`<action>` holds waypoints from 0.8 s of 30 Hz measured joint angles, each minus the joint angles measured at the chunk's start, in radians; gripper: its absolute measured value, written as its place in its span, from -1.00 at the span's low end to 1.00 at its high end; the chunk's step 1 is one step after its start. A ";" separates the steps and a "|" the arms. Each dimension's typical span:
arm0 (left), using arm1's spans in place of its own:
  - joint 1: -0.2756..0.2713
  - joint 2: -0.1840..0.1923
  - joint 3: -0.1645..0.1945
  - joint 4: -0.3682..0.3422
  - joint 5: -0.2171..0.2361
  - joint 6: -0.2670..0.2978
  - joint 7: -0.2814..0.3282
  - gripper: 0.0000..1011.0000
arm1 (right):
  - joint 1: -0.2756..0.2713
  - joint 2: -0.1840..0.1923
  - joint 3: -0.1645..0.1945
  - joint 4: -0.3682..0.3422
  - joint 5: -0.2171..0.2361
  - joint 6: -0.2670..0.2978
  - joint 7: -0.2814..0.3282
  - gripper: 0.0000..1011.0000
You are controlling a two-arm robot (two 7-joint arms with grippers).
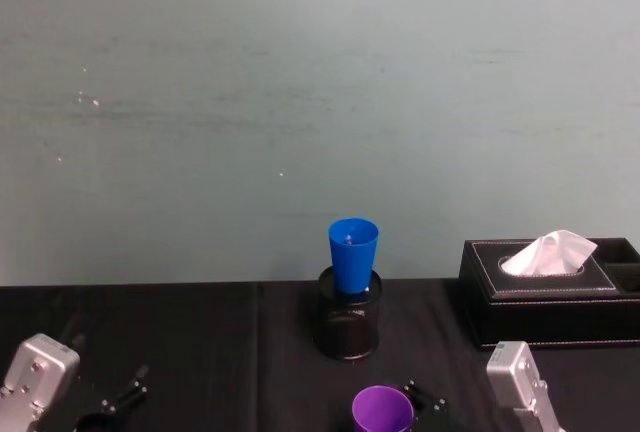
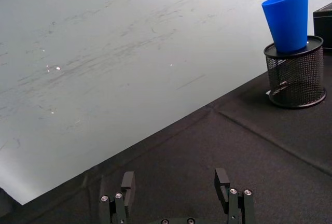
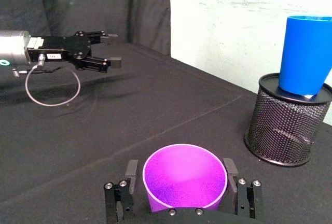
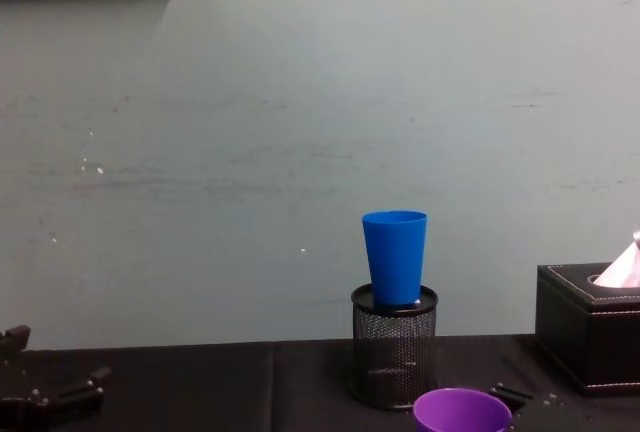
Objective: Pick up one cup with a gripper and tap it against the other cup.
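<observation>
Purple cup (image 3: 184,182) inside spread right pincer (image 3: 180,167), blue cup (image 3: 305,53) beyond, left pincer (image 3: 114,49) aside

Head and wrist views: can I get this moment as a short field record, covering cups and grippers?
purple cup: upright, mouth up
blue cup: upright, standing on the black wire-mesh pen holder
right gripper: around the purple cup
left gripper: open, empty, apart from both cups
cups: apart, not yet tapped
other: black tissue box right of the holder
</observation>
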 joint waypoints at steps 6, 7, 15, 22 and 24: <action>0.000 0.000 0.000 0.000 0.000 0.000 0.000 0.98 | -0.002 0.001 0.001 -0.002 0.001 0.000 0.000 0.98; 0.000 0.000 0.000 0.000 0.000 0.000 0.000 0.98 | -0.002 0.002 0.001 -0.003 0.001 0.000 0.000 0.98; 0.000 0.000 0.000 0.000 0.000 0.000 0.000 0.98 | -0.004 0.003 0.002 -0.005 0.002 0.000 -0.001 0.63; 0.000 0.000 0.000 0.000 0.000 0.000 0.000 0.98 | -0.005 0.003 0.003 -0.006 0.003 0.000 -0.002 0.51; 0.000 0.000 0.000 0.000 0.000 0.000 0.000 0.98 | -0.005 0.004 0.003 -0.006 0.003 0.000 -0.002 0.49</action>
